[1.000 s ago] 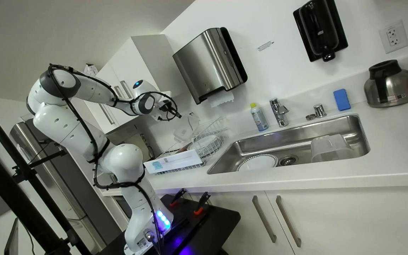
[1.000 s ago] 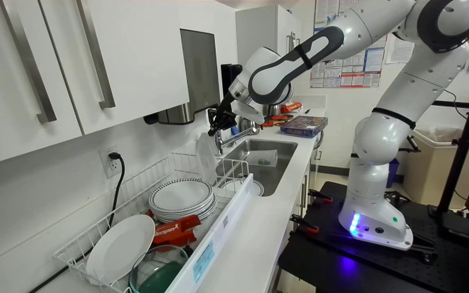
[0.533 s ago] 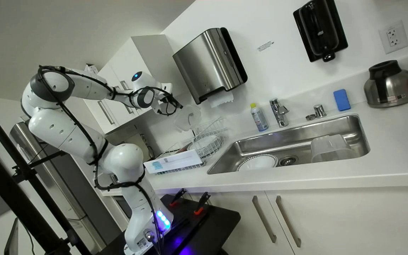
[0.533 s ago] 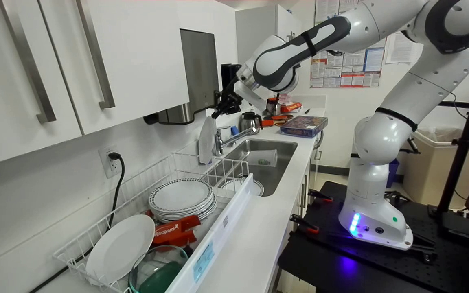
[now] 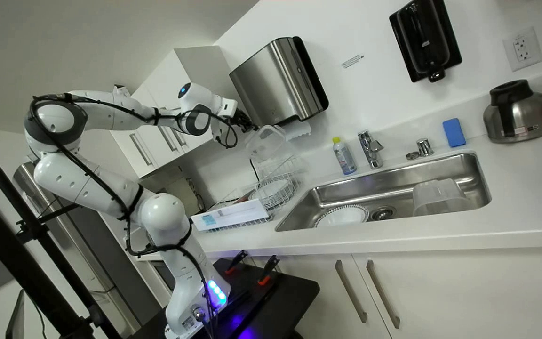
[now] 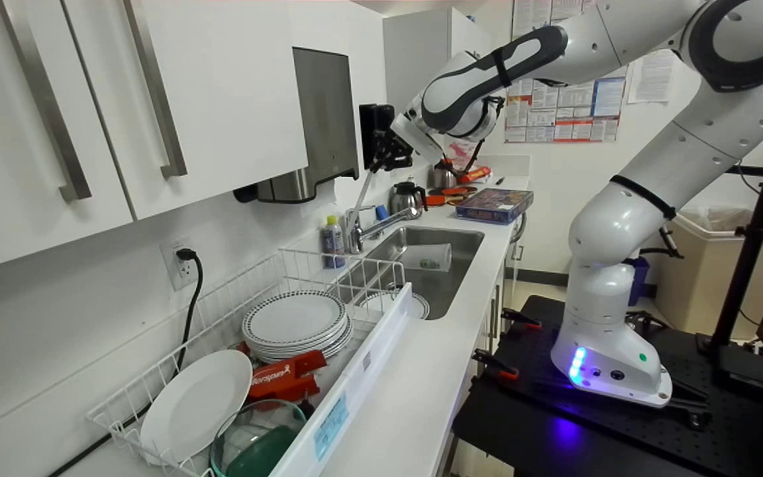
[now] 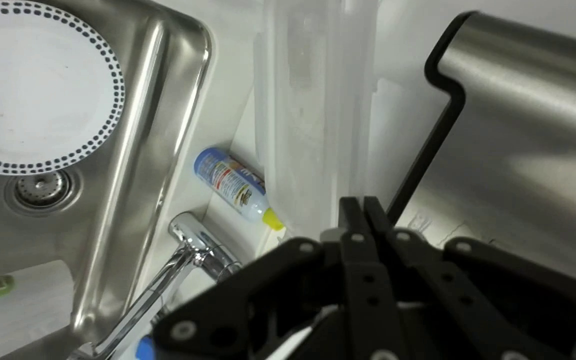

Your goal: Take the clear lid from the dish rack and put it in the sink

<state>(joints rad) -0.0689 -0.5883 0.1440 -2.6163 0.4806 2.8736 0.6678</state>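
In an exterior view your pincer (image 5: 254, 127) is pinching the lid (image 5: 267, 141) by its edge, midair near the dispenser (image 5: 278, 84), so I'd carry it high past the bottle (image 5: 345, 157) and faucet (image 5: 370, 149) before lowering into the sink (image 5: 384, 186). In an exterior view it's off the rack (image 6: 381, 262); the red thing (image 6: 285, 376) reads roughly "llerspin", start unclear. Wrist view: it's only an edge grip, so go slow. Print on the bottle's too blurry.

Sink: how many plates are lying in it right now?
1. The plate lies in the sink beside the drain, at the end nearer the rack. Any more stacked underneath it would be hidden.
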